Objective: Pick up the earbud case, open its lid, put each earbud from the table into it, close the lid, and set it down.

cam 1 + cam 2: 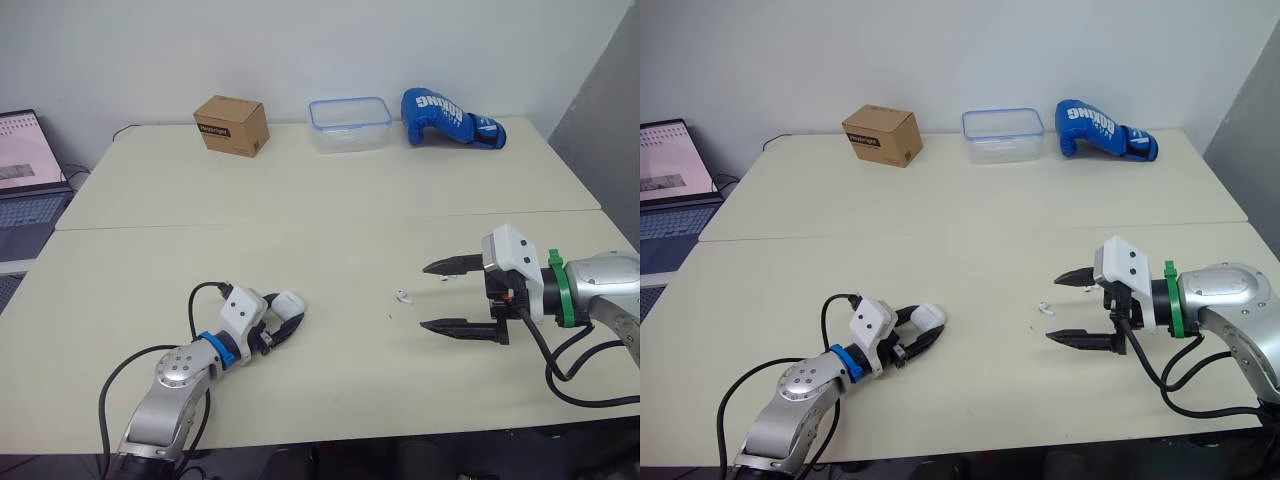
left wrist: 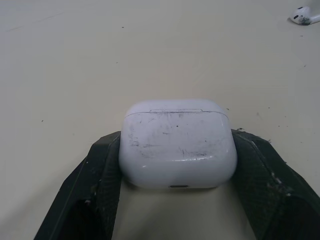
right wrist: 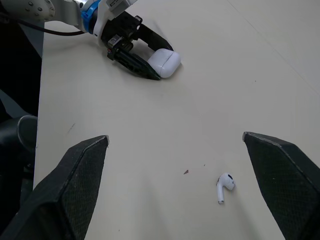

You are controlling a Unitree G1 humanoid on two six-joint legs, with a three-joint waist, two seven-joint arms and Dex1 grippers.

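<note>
1. The earbud case [image 2: 177, 145] sits white and scuffed at the near left of the table [image 1: 300, 220], its lid shut, the seam line running unbroken across its top. You cannot tell whether it rests on the surface or is raised a little.
2. The left gripper [image 1: 920, 330] has the case clamped between its two black fingers [image 2: 100, 172], one pressed against each side.
3. One white earbud [image 1: 403, 296] lies on its side on the bare table, well apart from the case and toward the right arm.
4. The right gripper [image 1: 424, 296] hangs low over the table with its fingers spread wide, holding nothing. Their tips point toward the earbud, which lies just beyond them in line with the gap between them.
5. Along the far edge you have three bystanders in a row: a brown cardboard box [image 1: 231, 125], a clear plastic container [image 1: 349, 124] with a blue rim, and a blue boxing glove [image 1: 450, 118] lying on its side.
6. Off the table's left end, an open laptop [image 1: 25, 170] shows a lit screen.
</note>
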